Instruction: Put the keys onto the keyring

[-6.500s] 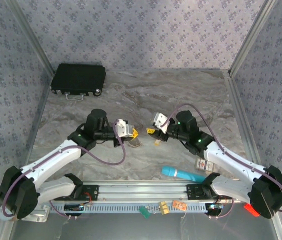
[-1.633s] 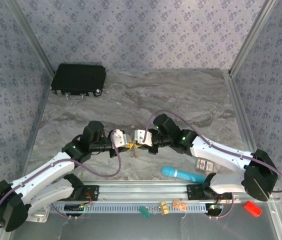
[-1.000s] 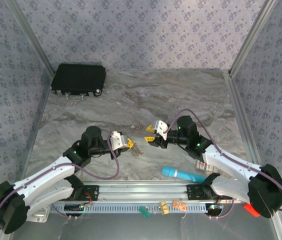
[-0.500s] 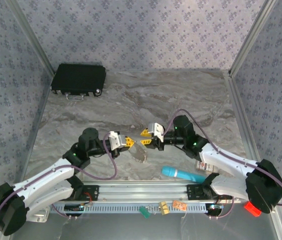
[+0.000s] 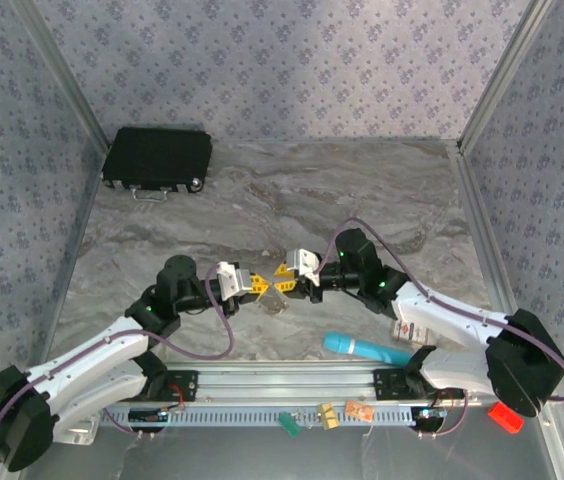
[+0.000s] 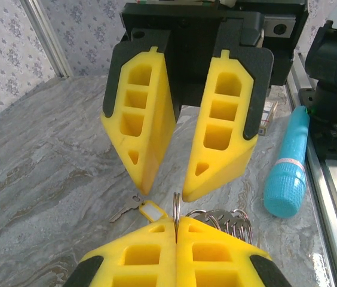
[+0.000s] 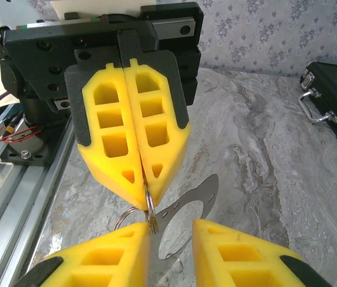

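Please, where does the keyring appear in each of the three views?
Top external: keyring mid-table, at the left hand's tip.
Left wrist: bottom centre, edge-on, pinched in that hand.
Right wrist: lower centre, hanging from the left hand's tips.
Shared landmark: the left hand's shut yellow fingers.

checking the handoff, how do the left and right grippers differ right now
The left gripper has its jaws pressed shut; the right gripper has them standing apart. The left gripper pinches the thin keyring at its tips; the right gripper grips nothing that I can see. Both have yellow fingers and meet tip to tip over the marbled table.
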